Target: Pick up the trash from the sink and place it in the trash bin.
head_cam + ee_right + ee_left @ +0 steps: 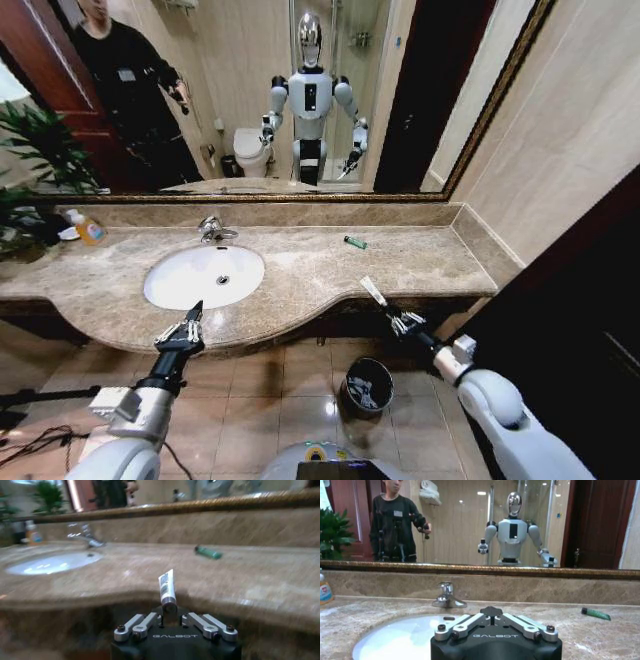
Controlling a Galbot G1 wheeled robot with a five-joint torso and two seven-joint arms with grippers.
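Right wrist view: right gripper (170,609) pinches slim white tube (167,586) (marble counter (260,577) beyond).

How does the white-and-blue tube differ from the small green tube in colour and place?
The white-and-blue tube is pale with blue print; the green tube is dark green. The white-and-blue tube stands upright, pinched in the right claw at the counter's front edge; the green tube lies flat on the marble counter near the back wall, touched by nothing. The white-and-blue tube looks longer. Both are outside the sink.

white tube (166,585) upright in the right end effector (398,317); green tube (355,242) on desk; bin (368,386) on floor; sink (204,276) white.
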